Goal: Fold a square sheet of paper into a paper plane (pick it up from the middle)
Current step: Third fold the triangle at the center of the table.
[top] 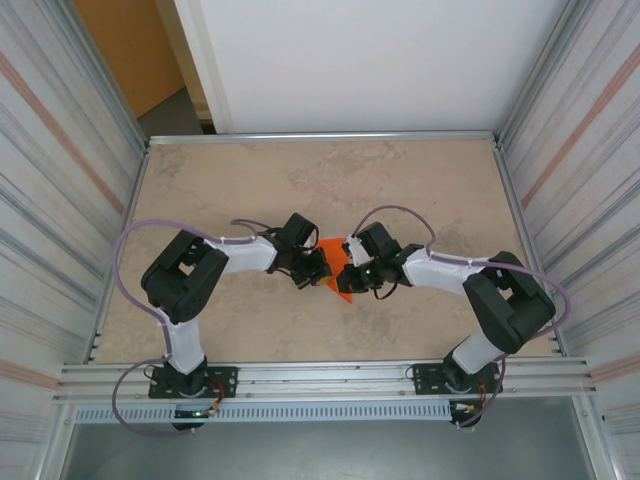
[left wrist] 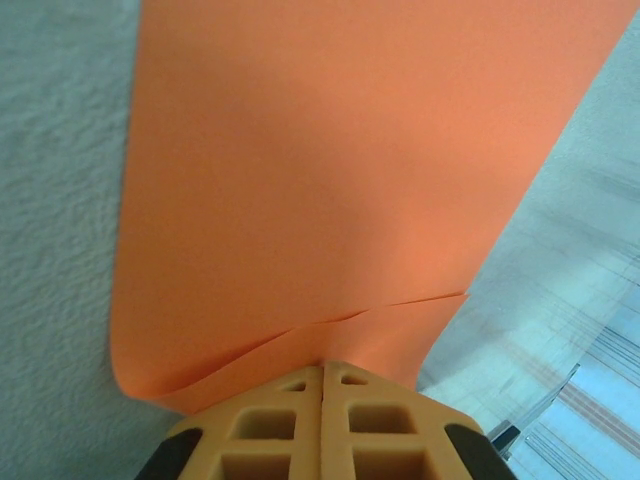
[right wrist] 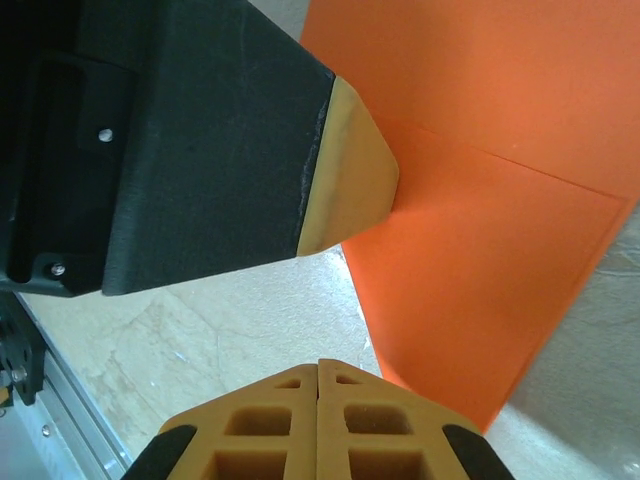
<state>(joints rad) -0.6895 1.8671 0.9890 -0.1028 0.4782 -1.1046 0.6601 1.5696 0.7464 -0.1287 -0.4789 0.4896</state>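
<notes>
Two grippers sit nose to nose around the middle of the table [top: 400, 180], a bit nearer the front edge than the back. Left gripper [left wrist: 322, 368] has its fingers pressed together on the orange paper sheet [left wrist: 330, 200], which spreads out from the tips with a folded layer edge showing close to them. Right gripper [right wrist: 319, 365] fingers are together too, paper edge just beside its tips, can't tell if it's actually pinching it
</notes>
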